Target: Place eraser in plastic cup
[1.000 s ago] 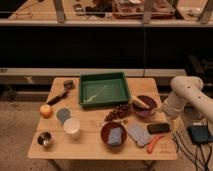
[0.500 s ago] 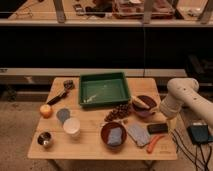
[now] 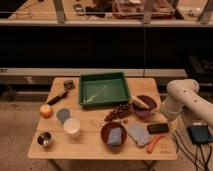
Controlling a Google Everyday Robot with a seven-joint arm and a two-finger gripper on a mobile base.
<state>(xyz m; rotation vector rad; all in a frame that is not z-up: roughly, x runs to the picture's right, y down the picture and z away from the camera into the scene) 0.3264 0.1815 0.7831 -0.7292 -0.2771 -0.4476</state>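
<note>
One relation is what the coming move turns on. The eraser (image 3: 157,128) is seen near the right end of the wooden table (image 3: 90,150), and the gripper (image 3: 165,114) is held just behind it, toward the table's right edge. From the gripper, the eraser lies toward the front edge and slightly to the left, close by but not touched. Its long axis is set roughly along the front edge, tilted only a little. It is judged that the fingers would need to be brought across the short sides, with a short drop forward and down.

The gripper is carried at the end of the white arm (image 3: 182,95), which is bent in from beyond the right edge. It is taken to be spread wide and empty, since nothing is seen between its jaws and the eraser is flat on the wood.

The eraser is flanked by a grey pad (image 3: 137,134) on its left and an orange carrot-like piece (image 3: 154,143) just in front, so a careless descent could catch either. The plastic cup (image 3: 71,127) is placed well apart, across the table near the front left, past the red-brown bowl (image 3: 114,135).
</note>
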